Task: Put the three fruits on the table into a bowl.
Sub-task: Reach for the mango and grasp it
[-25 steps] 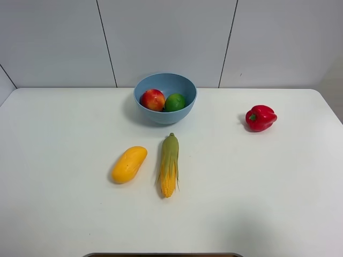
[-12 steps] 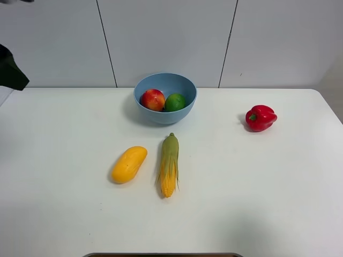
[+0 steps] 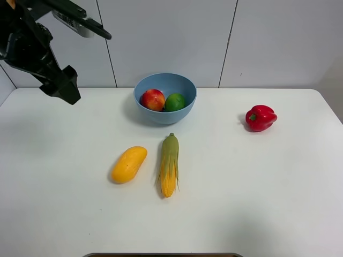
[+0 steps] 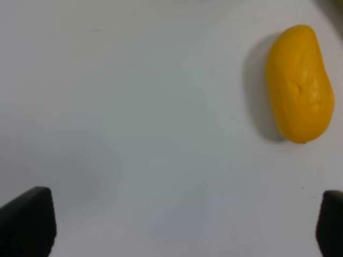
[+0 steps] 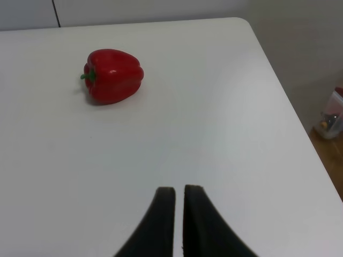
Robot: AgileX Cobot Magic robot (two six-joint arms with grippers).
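Observation:
The light-blue bowl (image 3: 166, 82) stands at the back middle of the white table (image 3: 257, 187). Inside it lie the red apple (image 3: 153, 99) and the green lime (image 3: 174, 101). On the tabletop, front-left of the bowl, rests the yellow-orange mango (image 3: 129, 164) (image 4: 298, 83). My left gripper (image 3: 63, 87) (image 4: 179, 225) hangs open above the table's back left, well away from the mango, with nothing between its fingers. Only the right wrist view shows my right gripper (image 5: 179, 188). It is shut and empty, over the table's right side.
A corn cob (image 3: 169, 164) with a green husk lies right beside the mango, in front of the bowl. A red bell pepper (image 3: 261, 118) (image 5: 112, 75) sits at the back right. The table's right edge runs close to my right gripper.
My left arm has swung into the exterior view from the upper left and now hangs over the table's back-left corner. Fruits, corn and pepper have not moved.

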